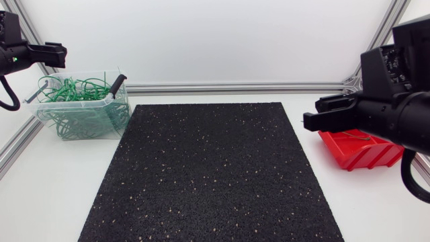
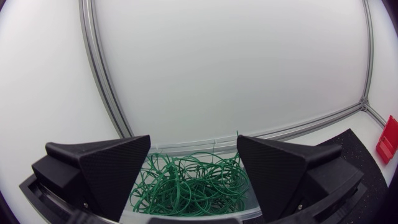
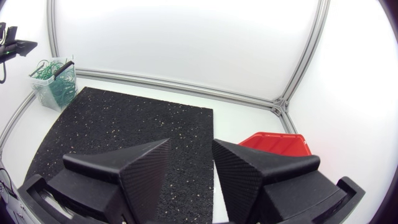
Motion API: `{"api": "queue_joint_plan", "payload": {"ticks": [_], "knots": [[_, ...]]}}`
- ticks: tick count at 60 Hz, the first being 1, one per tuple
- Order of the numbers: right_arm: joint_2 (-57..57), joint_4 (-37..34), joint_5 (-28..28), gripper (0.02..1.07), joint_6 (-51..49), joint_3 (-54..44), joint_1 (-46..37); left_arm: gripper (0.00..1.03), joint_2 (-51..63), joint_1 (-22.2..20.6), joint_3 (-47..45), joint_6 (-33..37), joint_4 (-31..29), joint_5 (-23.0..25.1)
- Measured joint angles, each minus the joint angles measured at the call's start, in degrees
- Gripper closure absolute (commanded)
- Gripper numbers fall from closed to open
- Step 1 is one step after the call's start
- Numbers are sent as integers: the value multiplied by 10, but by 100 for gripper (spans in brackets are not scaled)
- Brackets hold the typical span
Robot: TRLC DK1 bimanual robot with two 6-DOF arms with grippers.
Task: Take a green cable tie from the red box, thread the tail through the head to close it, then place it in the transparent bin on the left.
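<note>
our left fingers [image 2: 112,168] released, above transparent bin [image 1: 40,111] of green cable ties [image 2: 186,180] | our right fingers [image 3: 143,168] released, near red box [image 1: 356,151] | black mat [image 1: 215,175] on worktop [image 1: 60,195] between

Mat [image 1: 211,171] lies mid-worktop [image 1: 54,202]. Bin [image 1: 80,111] stands on worktop just beside mat's far-L corner, w/ cable ties [image 1: 74,91] piled inside. Box [image 1: 359,149] sits on worktop R of mat, level w/ its far half. L arm [image 1: 20,54] hangs above bin, behind mat's L side; R arm [image 1: 390,114] above mat's R edge & box.
</note>
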Motion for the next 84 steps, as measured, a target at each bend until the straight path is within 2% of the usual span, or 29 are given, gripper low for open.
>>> {"api": "queue_joint_plan", "payload": {"ticks": [20,33,65,84], "knots": [[-90,70,-17,55,-67,-59,-99,3,-144,-8,-125,0,1,0],[-175,92,-18,60,-74,-98,-114,3,-231,-12,-195,0,1,0],[-368,110,-16,60,-108,-214,-148,3,-469,-31,-361,-14,-14,0],[-475,120,-16,59,-141,-268,-153,3,-568,-64,-452,-47,-17,-25]]}}
